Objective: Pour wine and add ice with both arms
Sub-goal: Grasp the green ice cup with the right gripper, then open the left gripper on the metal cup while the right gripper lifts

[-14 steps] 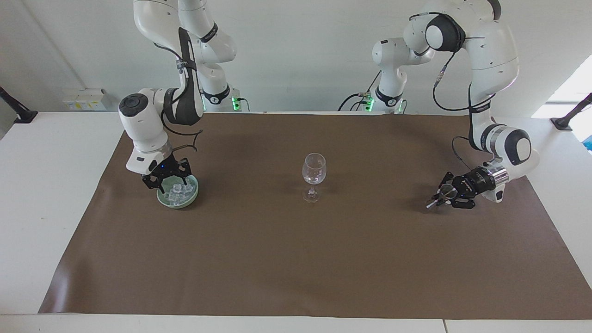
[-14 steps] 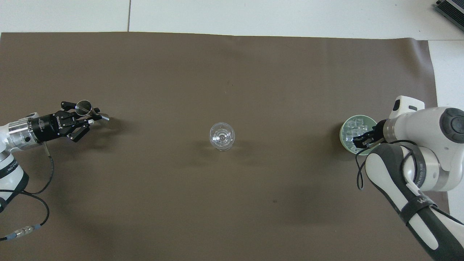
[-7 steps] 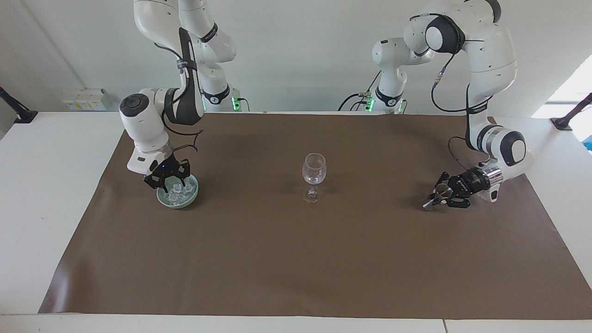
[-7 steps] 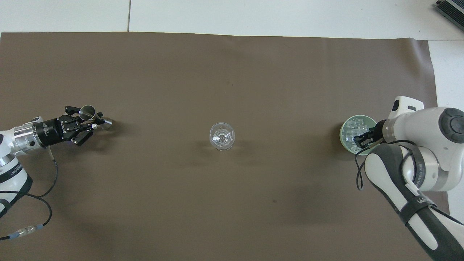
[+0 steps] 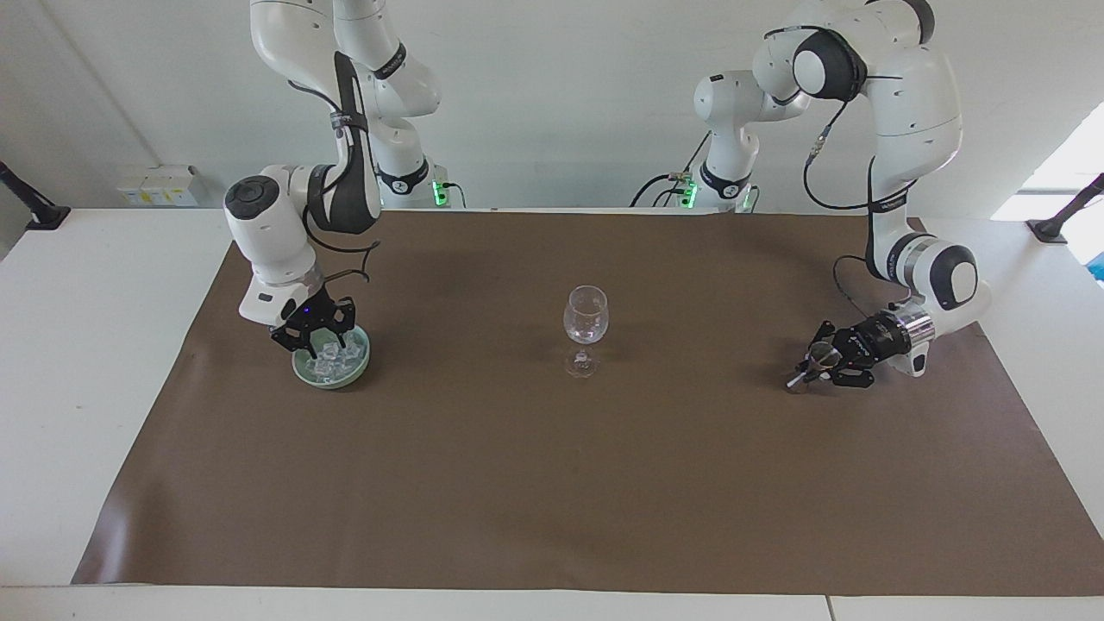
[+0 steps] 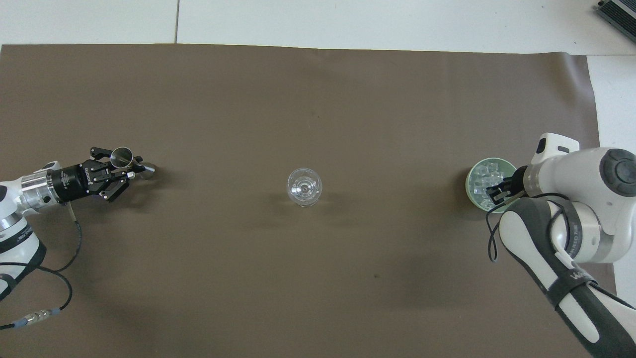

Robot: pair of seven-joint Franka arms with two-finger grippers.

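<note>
so far, as the views showed:
clear stemmed wine glass: mid-mat, looked empty.
left gripper: pinched small metal jigger, being set down.
right gripper: in pale green bowl; grip on ice unclear.
left: releasing the jigger, icing.

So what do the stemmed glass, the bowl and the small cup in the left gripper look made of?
Stemmed glass: clear glass, the mat shows through. Bowl: pale green, glossy, likely glazed ceramic or plastic. Small cup in the left gripper: shiny silver, mirror-like, apparently polished metal.
</note>
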